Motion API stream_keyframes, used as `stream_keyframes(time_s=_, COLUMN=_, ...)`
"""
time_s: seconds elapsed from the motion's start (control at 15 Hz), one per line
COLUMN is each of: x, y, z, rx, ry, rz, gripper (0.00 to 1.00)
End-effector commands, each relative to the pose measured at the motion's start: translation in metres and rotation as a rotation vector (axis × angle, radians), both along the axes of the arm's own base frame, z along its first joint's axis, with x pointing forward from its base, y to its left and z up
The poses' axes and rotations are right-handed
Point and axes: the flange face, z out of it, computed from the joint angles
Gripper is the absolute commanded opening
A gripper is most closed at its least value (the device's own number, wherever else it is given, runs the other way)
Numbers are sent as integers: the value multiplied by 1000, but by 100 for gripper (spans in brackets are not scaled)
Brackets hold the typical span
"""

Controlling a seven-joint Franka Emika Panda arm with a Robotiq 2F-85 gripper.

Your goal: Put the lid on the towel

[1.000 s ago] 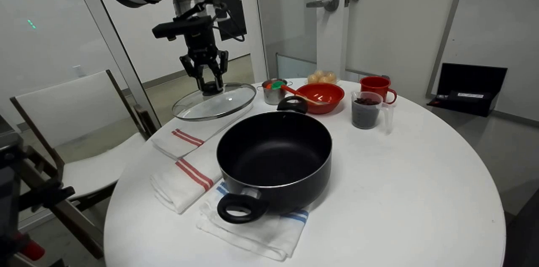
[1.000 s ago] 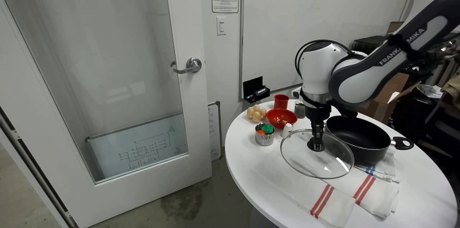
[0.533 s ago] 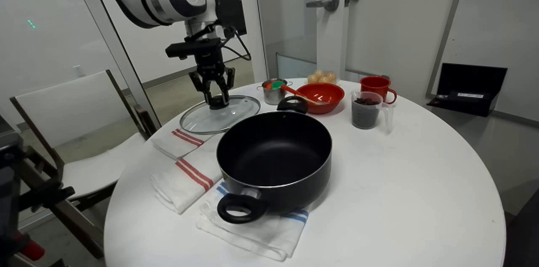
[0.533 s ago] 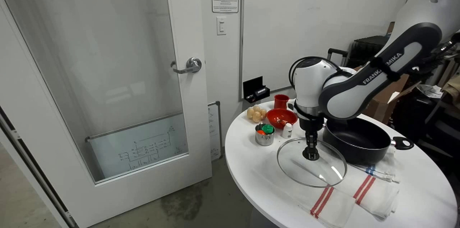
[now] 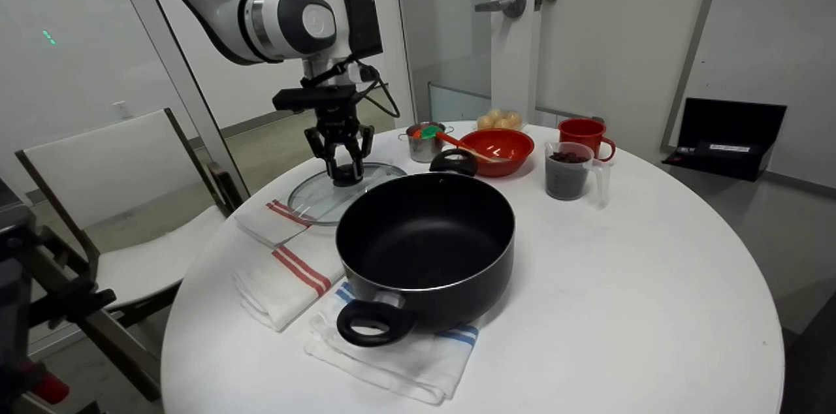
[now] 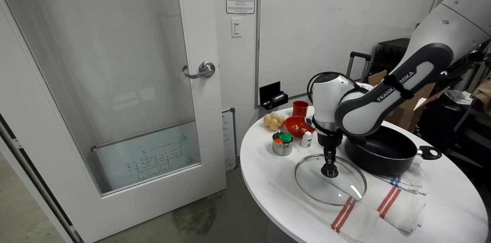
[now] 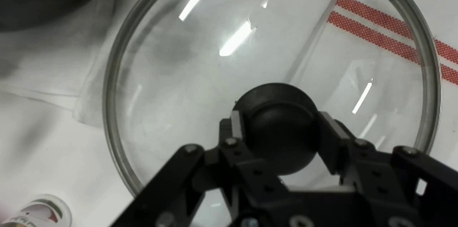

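Note:
The round glass lid point(image 5: 320, 202) has a thin rim and a black knob. My gripper point(image 5: 345, 174) is shut on the knob, with one finger on each side in the wrist view point(image 7: 279, 126). The lid is level, low over a folded white towel with red stripes point(image 5: 261, 226), whose stripes show partly through the glass in the wrist view point(image 7: 374, 28). The lid also reaches over a second red-striped towel point(image 5: 287, 283) beside it. In an exterior view the lid point(image 6: 318, 189) covers much of the towel point(image 6: 362, 220). I cannot tell whether lid and towel touch.
The black two-handled pot point(image 5: 424, 238) stands close beside the lid on a blue-striped cloth point(image 5: 398, 368). A metal cup point(image 6: 282, 147), a white bottle point(image 6: 306, 139), a red bowl point(image 6: 297, 126), a red mug point(image 5: 581, 133) and a measuring cup point(image 5: 567, 179) stand farther along the table.
My gripper has lowered the lid over the red-striped towels, moving slightly right in an exterior view. The lid has gone from tilted to about level. Pot and towels have not moved.

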Motion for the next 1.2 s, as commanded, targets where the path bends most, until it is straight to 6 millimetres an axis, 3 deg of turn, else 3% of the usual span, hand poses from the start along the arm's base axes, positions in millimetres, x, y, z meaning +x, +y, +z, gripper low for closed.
stream_keyframes(time_s=0.0, x=9, y=-2, z=-2, rx=30, ry=12, rz=-2, gripper=25)
stream_keyframes(time_s=0.2, x=9, y=-4, z=-4, rx=37, ry=16, rz=-6, gripper=25)
stream_keyframes(time_s=0.27, x=9, y=-4, z=-4, rx=37, ry=15, rz=-7, gripper=36)
stream_keyframes(time_s=0.33, x=10, y=-4, z=-3, rx=35, ry=11, rz=-8, gripper=75)
stream_keyframes(time_s=0.4, x=10, y=-4, z=-2, rx=36, ry=10, rz=-11, gripper=77)
stream_keyframes(time_s=0.6, x=13, y=-4, z=6, rx=39, ry=-5, rz=-10, gripper=97)
stream_keyframes(time_s=1.13, x=16, y=-2, z=43, rx=69, ry=-44, rz=4, gripper=100)
